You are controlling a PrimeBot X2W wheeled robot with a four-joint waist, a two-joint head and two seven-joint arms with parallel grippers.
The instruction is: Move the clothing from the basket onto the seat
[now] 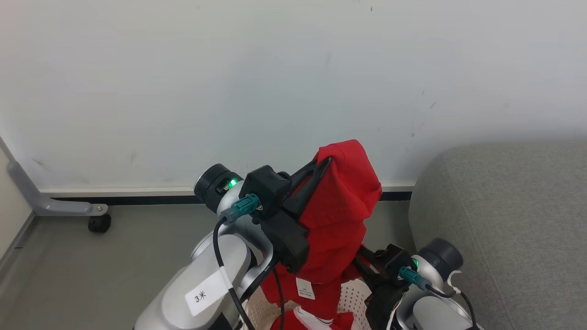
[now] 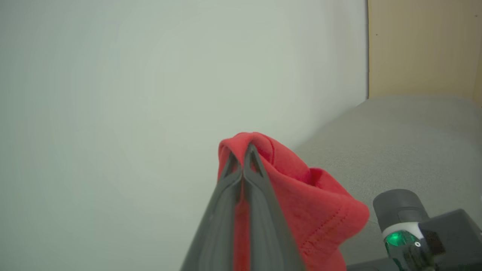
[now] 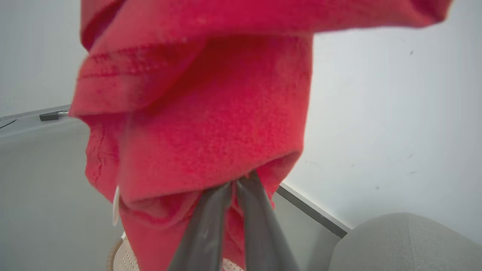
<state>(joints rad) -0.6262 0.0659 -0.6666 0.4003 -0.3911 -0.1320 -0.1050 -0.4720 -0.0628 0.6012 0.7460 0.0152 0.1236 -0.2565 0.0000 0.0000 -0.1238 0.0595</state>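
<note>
Your left gripper (image 1: pixel 326 161) is held high in front of the pale wall (image 1: pixel 275 68). Its two dark fingers are pressed together on a fold at the very top of the red garment (image 1: pixel 341 206). The cloth drapes over the fingertips and hangs straight down from them, with a small white label (image 1: pixel 305 288) showing near its lower part.

Your right gripper (image 3: pixel 241 180) sits lower and to the right. Its fingers are nearly closed, pinching a lower bunch of the same garment, so the piece is stretched upright between the two grippers.

The garment's bottom end hangs down to the mouth of the basket (image 1: pixel 355 298), whose cream perforated wall shows just below it. You cannot tell whether that end is free of the basket or lies in it. A second red piece with white trim (image 1: pixel 308 319) lies inside the basket.

The seat (image 1: pixel 504 220) stands just to the right of your right arm, its grey rounded corner near the wall. No clothing lies on the part you can see. The basket rests on the grey floor (image 1: pixel 114 256).
</note>
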